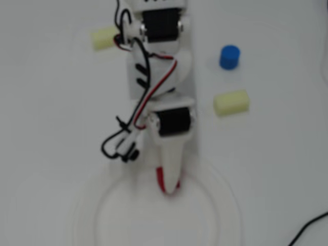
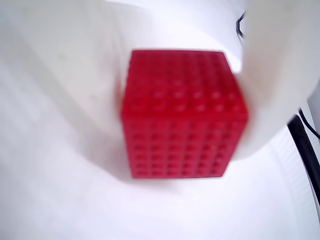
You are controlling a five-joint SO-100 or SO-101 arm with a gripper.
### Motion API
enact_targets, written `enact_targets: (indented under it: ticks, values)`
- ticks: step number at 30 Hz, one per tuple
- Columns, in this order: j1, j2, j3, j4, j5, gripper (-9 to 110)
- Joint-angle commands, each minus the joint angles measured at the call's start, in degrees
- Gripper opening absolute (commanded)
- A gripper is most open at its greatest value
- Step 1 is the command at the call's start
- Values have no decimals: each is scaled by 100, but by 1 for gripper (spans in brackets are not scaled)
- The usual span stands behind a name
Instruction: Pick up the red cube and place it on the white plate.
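From the wrist view I see my white two-finger gripper (image 2: 185, 117) clamped on the small bright-red ribbed cube (image 2: 182, 115) — one finger pressed to each side. Below it lies the large round white plate (image 1: 97, 225), its upper rim under the fingertips in the overhead view. Farther back by the arm — a pale-yellow foam block (image 1: 231, 102), then a blue cylinder (image 1: 229, 57).

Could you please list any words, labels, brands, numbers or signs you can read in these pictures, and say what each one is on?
None: no readable text appears in either view.
The red cube held in the end effector bears only a ribbed pattern.
The arm's motors in the overhead view are too blurred to show any label.
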Motion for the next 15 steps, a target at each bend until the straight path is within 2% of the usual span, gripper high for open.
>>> enact_targets:
  ticks: [1,4,8,15]
  values:
    - [44,123,-255,-97,-26,0]
    - [62,316,-246,26,-18,1]
    - [62,624,-246,264,-18,14]
    - [132,1600,-255,1072,193,23]
